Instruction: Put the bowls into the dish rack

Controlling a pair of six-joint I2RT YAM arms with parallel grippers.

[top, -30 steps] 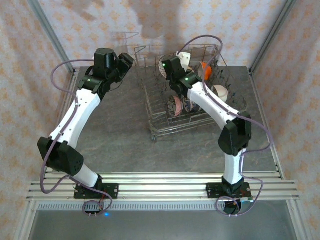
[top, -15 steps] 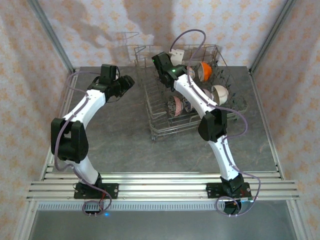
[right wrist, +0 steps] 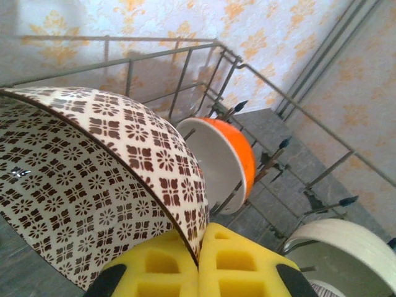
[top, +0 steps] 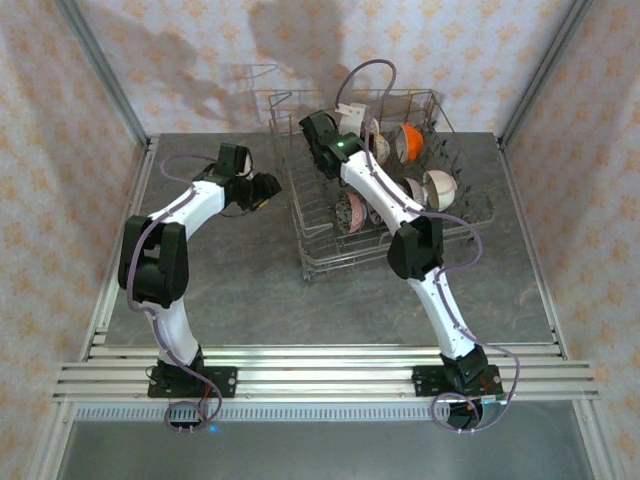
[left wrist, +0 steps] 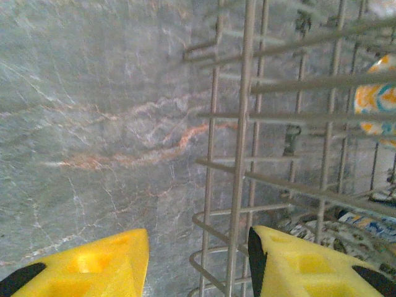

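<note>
Pinched the brown-patterned bowl (right wrist: 105,179) by its rim in the right gripper (right wrist: 199,247), pads shut on it, raised at the far end of the dish rack (left wrist: 241,154). Shared that end with an orange bowl (right wrist: 238,154) and a white bowl (right wrist: 340,244), both racked on edge. Called for tipping it upright, lowering it into a free slot beside the orange one, and letting go only once seated. Hung the left gripper (left wrist: 198,238) partly open and empty above the table (left wrist: 93,124), just outside the rack wall, possibly touching a wire. Found no brand, label or lettering to read.
</note>
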